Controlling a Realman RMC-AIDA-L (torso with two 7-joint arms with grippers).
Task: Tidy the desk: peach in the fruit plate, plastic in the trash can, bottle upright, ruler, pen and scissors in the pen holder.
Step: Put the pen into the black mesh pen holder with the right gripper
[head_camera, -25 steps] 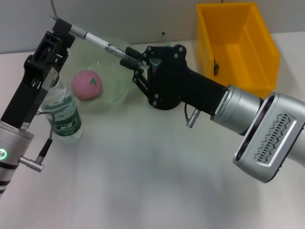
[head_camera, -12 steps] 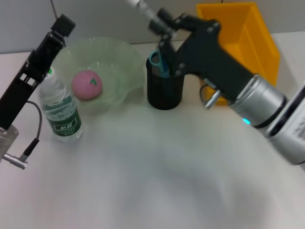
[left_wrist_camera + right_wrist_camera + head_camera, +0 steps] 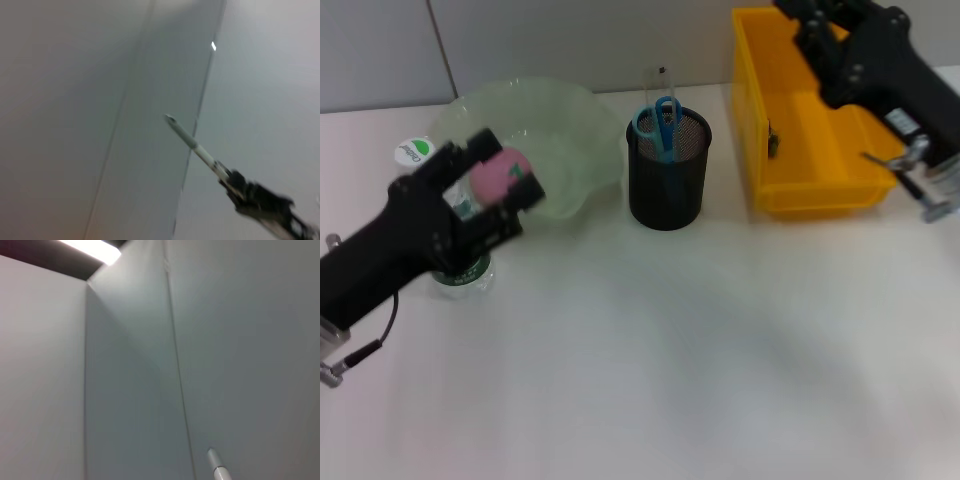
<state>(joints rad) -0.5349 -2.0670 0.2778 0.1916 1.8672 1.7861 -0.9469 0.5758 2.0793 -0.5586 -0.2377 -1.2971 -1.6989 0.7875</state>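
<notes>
Right of the pen holder, just beside it on the white desk: yellow trash can, open-topped. Above that can, well right of the holder and high: right gripper, seen from the left wrist view closed on the pen, pen in the air with its tip slanting up toward the wall; tip alone caught in the right wrist view. Left of the holder, just beside it: pale green fruit plate. Farther left and nearer the robot: left gripper, fingers spread and holding nothing, hanging over the plate's near edge. Beneath that arm, left of the holder: bottle, standing upright, mostly hidden. Inside the plate, between those spread fingers as viewed from the head: pink peach. Inside the holder: blue-handled scissors, handles up, and a clear ruler rising behind them.
</notes>
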